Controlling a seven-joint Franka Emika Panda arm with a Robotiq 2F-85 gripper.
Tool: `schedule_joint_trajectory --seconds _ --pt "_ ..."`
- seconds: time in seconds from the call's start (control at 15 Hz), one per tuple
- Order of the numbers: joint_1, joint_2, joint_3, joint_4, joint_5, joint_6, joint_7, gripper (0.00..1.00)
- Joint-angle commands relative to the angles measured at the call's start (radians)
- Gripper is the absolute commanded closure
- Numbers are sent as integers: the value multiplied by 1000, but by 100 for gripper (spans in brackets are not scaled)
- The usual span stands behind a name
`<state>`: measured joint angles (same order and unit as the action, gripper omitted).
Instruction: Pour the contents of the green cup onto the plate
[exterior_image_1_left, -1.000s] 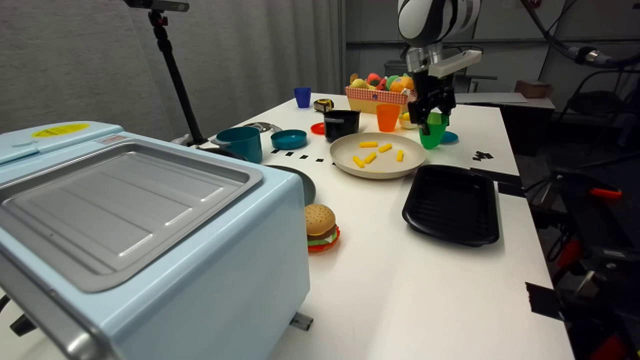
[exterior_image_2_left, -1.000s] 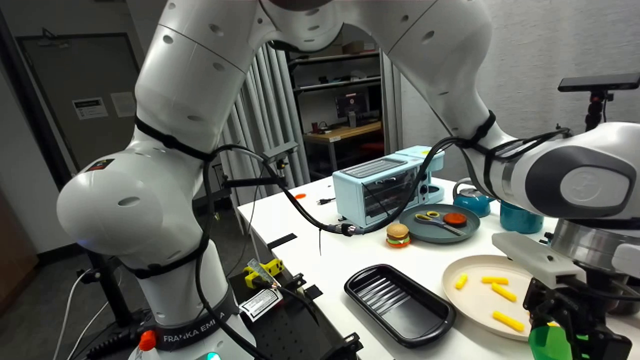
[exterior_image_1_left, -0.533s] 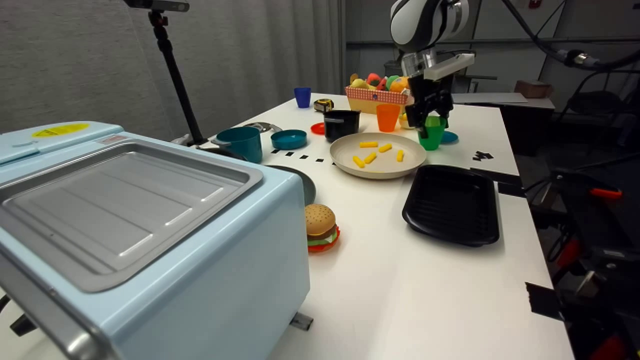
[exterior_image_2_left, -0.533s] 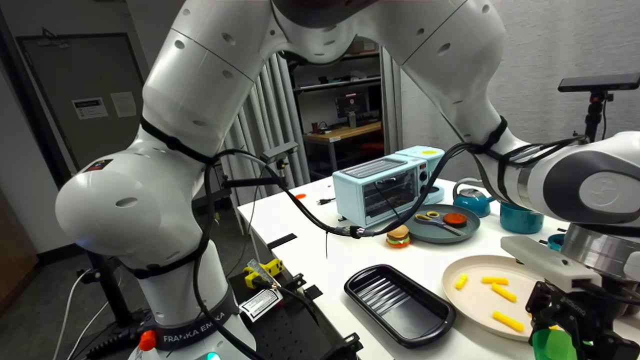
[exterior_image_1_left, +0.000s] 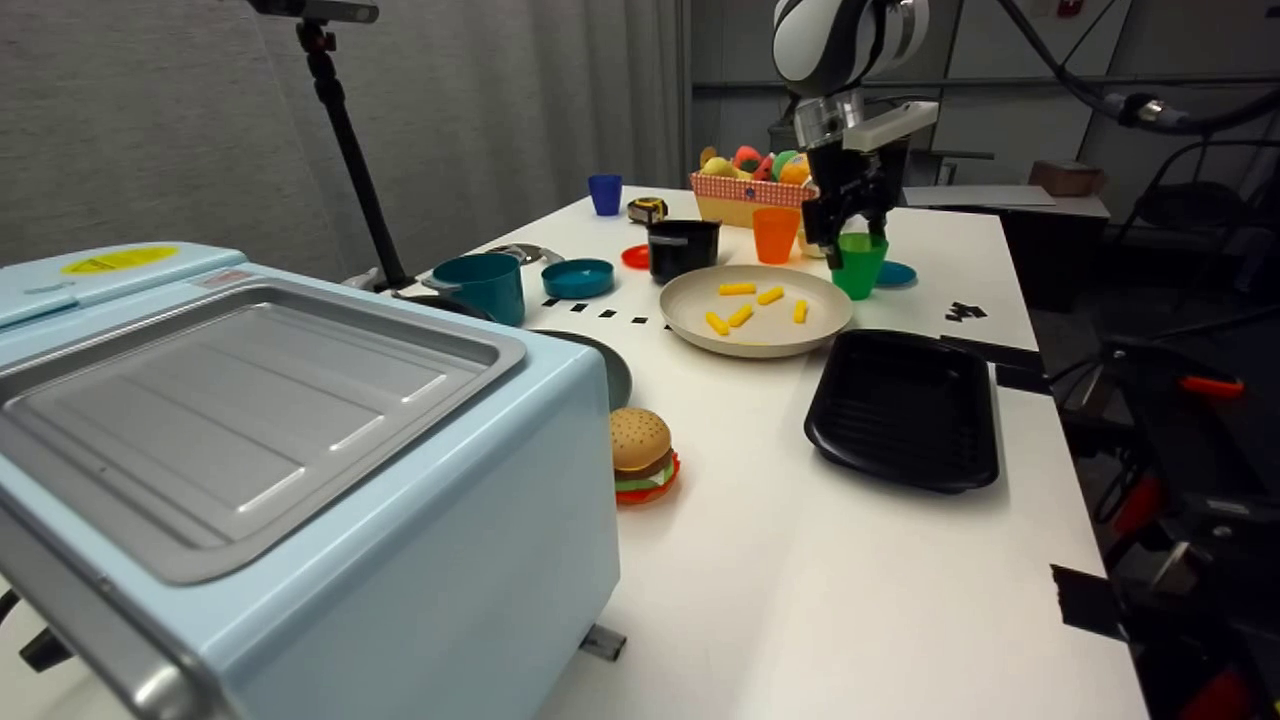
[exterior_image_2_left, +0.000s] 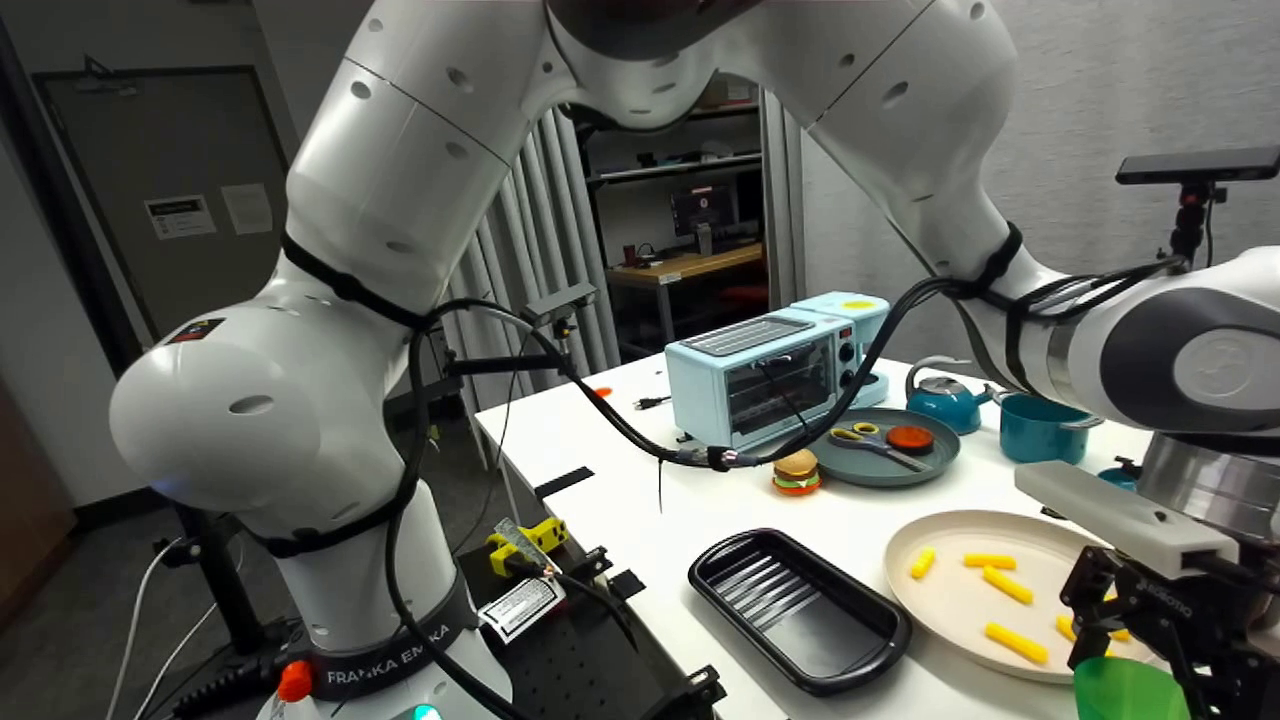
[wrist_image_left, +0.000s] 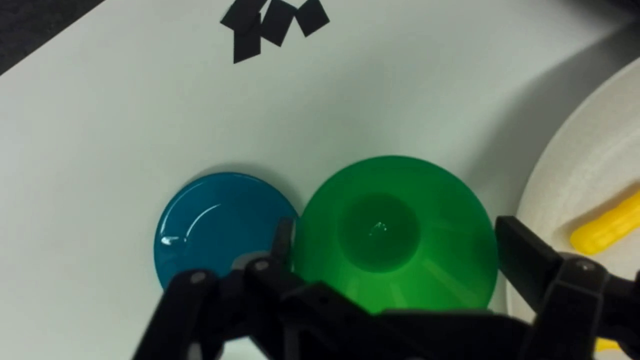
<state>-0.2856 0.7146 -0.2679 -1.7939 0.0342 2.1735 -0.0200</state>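
Note:
The green cup (exterior_image_1_left: 862, 272) stands upright on the table beside the plate (exterior_image_1_left: 690, 335); it also shows in an exterior view (exterior_image_2_left: 1128, 692), partly cut off by the lower edge. The wrist view looks straight down into the cup (wrist_image_left: 382, 232), and I see no pieces inside. My gripper (wrist_image_left: 395, 227) has one finger at each side of the cup's rim, very close to it; the fingers look spread, not pressed on it. The contents, several yellow pieces (exterior_image_2_left: 1017, 642), lie on the plate; a yellow piece (wrist_image_left: 605, 226) also shows in the wrist view.
A blue lid (wrist_image_left: 220, 225) lies against the cup's other side. A black tray (exterior_image_1_left: 905, 410) sits near the plate. An orange cup (exterior_image_1_left: 776, 235), a black pot (exterior_image_1_left: 683, 250) and a fruit basket (exterior_image_1_left: 750, 203) stand behind. A toaster oven (exterior_image_2_left: 760, 375) stands farther off.
The cup has gone from tilted to upright and shifted slightly. The gripper has moved left in an exterior view, and its fingers have spread to the cup's edges. The yellow pieces have not moved.

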Motion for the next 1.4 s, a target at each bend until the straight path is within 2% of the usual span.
schedule_joint_trajectory --seconds 0.0,0.67,0.93,1.33 --pt "-35 -57 25 -4 -10 -5 -58 0" --pt "-68 -320 49 -127 31 142 -205 0" --pt "-72 -450 90 -247 105 245 -308 0" --pt "-57 -608 135 -386 254 282 -486 0"
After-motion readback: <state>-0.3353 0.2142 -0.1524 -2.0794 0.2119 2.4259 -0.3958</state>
